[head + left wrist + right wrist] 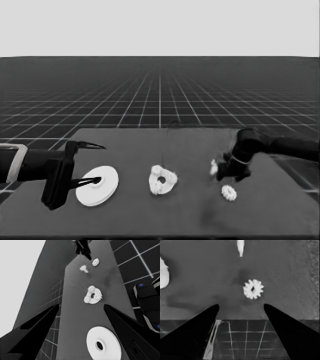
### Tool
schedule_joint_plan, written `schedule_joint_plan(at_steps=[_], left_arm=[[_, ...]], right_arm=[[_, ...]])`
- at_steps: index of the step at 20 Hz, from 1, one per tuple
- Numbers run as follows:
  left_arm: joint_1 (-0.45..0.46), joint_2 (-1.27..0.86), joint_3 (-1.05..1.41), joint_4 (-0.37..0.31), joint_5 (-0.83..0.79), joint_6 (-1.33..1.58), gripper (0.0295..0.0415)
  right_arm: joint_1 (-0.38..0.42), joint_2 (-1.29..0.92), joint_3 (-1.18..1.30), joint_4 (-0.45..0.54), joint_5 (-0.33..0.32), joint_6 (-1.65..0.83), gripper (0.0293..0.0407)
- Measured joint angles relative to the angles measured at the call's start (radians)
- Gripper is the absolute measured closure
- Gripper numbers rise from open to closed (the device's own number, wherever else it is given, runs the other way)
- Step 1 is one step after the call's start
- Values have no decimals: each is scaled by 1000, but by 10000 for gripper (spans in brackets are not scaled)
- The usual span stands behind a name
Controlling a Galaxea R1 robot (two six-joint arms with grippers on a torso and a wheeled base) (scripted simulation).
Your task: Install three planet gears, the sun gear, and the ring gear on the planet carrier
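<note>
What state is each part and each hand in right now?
Smaller round part: flat at mid-table, gears already seated on it.
Larger round part: flat at the table's left end, not installed.
Loose gear: flat on the table, untouched.
Thin white piece: lying beside the right hand.
Left hand: open, waiting over the larger round part.
Right hand: open, hovering by the loose gear, holding nothing.
</note>
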Motion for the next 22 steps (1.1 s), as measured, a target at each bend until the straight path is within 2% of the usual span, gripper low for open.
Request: schedule_joint_plan(at_steps=[6, 7, 9, 11, 16, 18, 19, 22], left_arm=[[0, 0, 0, 0, 0, 0, 326], [0, 0, 0, 0, 0, 0, 326], [0, 0, 0, 0, 0, 0, 326], [0, 0, 0, 0, 0, 0, 326], [0, 0, 0, 0, 0, 0, 326], [0, 0, 0, 0, 0, 0, 326], [0, 0, 0, 0, 0, 0, 326], [0, 0, 0, 0, 0, 0, 326]], right_arm=[[1, -76, -40, 10, 18, -111, 315], [-92, -61, -73, -72, 72, -121, 315], [-186, -33, -129, -143, 127, -135, 315], [-215, -21, -154, -164, 147, -142, 315], [-227, -14, -167, -174, 157, -145, 315], [-228, -14, -167, -174, 158, -145, 386], [-228, -14, -168, -175, 158, -145, 390], [-228, -14, -168, -175, 158, -145, 390]])
